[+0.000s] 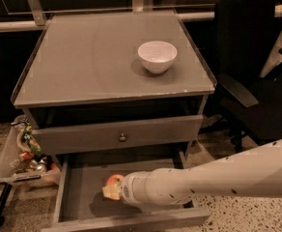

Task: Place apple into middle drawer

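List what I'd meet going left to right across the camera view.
Clutter tray → apple, with the tool at it inside the middle drawer → bowl → chair.

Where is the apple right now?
In the camera view, the apple is down in the open middle drawer, left of its centre, right at the gripper, below the knobbed drawer front.
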Robot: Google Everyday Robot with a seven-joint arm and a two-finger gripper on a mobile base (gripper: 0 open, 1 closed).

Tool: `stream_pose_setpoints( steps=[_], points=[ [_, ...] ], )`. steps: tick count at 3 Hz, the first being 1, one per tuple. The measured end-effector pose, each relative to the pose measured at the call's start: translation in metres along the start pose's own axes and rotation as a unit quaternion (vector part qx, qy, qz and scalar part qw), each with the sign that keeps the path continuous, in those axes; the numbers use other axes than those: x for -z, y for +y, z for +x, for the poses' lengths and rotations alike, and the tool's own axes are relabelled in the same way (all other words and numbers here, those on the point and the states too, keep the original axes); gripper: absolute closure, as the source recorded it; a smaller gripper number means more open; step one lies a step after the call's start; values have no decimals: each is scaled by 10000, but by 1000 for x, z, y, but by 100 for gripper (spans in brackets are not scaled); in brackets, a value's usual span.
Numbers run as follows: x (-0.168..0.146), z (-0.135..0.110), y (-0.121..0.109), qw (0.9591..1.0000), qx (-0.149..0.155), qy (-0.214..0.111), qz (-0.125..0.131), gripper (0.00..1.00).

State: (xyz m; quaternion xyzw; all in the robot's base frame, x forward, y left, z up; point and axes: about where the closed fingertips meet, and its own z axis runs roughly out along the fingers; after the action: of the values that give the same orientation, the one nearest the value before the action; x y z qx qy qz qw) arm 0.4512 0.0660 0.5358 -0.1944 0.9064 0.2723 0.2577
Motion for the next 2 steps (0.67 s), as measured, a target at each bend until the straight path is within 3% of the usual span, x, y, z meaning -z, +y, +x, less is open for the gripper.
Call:
stream_pose_setpoints(
  steps=[1,2],
  points=[
    [0,1,0,10000,2,14,-6,100],
    [-28,5,-13,10000,-26,26,9,100]
  ],
)
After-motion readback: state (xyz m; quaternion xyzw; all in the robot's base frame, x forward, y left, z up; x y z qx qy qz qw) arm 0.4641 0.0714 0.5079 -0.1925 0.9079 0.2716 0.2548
